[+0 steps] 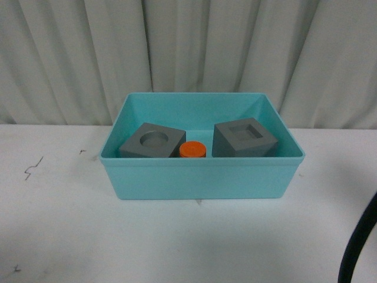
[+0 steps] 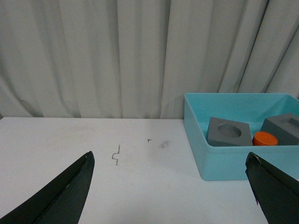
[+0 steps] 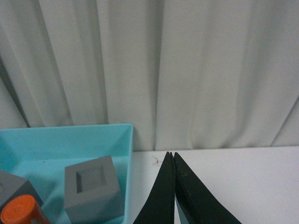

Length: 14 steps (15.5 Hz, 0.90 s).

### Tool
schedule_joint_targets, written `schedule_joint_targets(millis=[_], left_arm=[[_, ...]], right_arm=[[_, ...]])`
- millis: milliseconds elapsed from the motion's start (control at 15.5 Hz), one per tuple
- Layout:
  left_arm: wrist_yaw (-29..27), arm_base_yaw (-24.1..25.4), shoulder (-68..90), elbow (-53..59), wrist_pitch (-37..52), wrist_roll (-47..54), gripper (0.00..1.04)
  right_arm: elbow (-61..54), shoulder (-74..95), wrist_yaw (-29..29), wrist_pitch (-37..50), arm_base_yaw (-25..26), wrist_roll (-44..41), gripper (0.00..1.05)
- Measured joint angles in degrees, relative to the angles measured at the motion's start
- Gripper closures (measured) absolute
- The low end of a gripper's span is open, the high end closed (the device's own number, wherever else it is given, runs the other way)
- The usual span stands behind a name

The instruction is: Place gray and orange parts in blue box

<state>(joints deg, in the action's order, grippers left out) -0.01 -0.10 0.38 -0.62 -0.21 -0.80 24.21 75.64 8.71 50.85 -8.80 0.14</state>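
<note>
The blue box (image 1: 200, 177) stands in the middle of the white table. Inside it sit a gray cube with a round recess (image 1: 152, 141), a gray cube with a square recess (image 1: 244, 138) and, between them, an orange cylinder (image 1: 193, 150). In the left wrist view the blue box (image 2: 224, 163) lies to one side of my left gripper (image 2: 170, 161), which is open over bare table with nothing between its fingers. My right gripper (image 3: 171, 154) is shut and empty, beside the blue box (image 3: 125, 140) wall near the square-recess cube (image 3: 93, 186).
A white pleated curtain (image 1: 188, 53) hangs behind the table. Small dark marks (image 1: 32, 168) spot the tabletop left of the box. A black cable (image 1: 359, 242) crosses the front view's lower right corner.
</note>
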Motion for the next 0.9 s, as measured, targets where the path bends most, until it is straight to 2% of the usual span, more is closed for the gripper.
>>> schedule_joint_targets(millis=[515, 579, 643, 836, 901], left_arm=[[0.0, 0.0, 0.0, 0.0, 0.0, 0.0, 0.07], [0.0, 0.0, 0.0, 0.0, 0.0, 0.0, 0.07], [0.0, 0.0, 0.0, 0.0, 0.0, 0.0, 0.07], [0.0, 0.0, 0.0, 0.0, 0.0, 0.0, 0.07], [0.0, 0.0, 0.0, 0.0, 0.0, 0.0, 0.07]], right_arm=[[-15.2, -17.7, -4.6, -2.4, 5.0, 0.0, 1.03], [-16.6, -20.4, -8.1, -3.8, 8.0, 0.0, 1.03], [-17.6, -22.6, -8.1, -5.1, 9.1, 0.0, 1.03], [-19.6, -28.3, -8.5, -8.7, 9.1, 0.0, 1.03], [-21.2, -28.5, -8.5, -5.6, 9.1, 0.0, 1.03]])
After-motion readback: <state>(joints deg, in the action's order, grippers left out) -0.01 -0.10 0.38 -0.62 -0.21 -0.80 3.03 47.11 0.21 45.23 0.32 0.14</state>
